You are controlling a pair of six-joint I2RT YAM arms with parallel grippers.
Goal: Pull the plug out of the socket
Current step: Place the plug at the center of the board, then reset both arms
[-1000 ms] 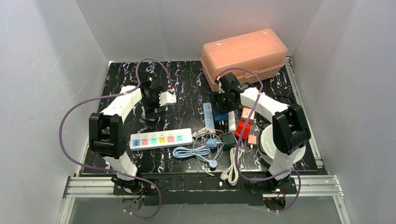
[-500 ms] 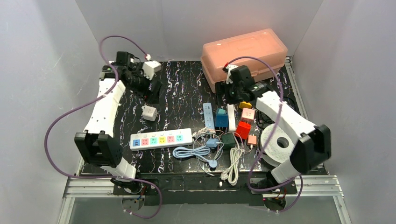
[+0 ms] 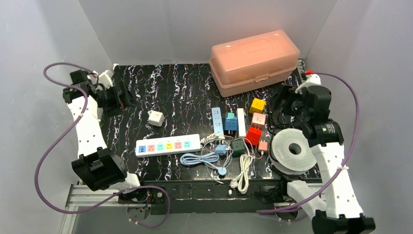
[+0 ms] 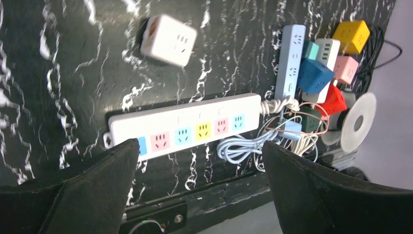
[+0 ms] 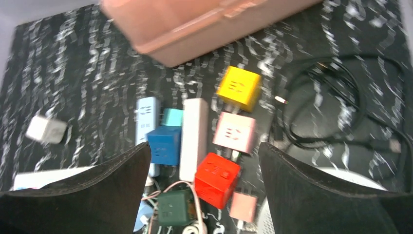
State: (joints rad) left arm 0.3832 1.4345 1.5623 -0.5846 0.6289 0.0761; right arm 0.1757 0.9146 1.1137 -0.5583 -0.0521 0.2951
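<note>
The left gripper [image 4: 199,156] and right gripper [image 5: 204,148] hang wide and empty at the sides, seemingly because the small white cube plug [image 3: 155,118] lies free

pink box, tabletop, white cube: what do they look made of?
Pink box: looks like translucent plastic with a satin finish; light glows through the lid, and the latch is moulded.
Tabletop: black with white veins, a marble look, probably a printed sheet or laminate; it shows a faint sheen.
White cube: hard, smooth plastic, going by its rounded edges and moulded socket slots.
</note>
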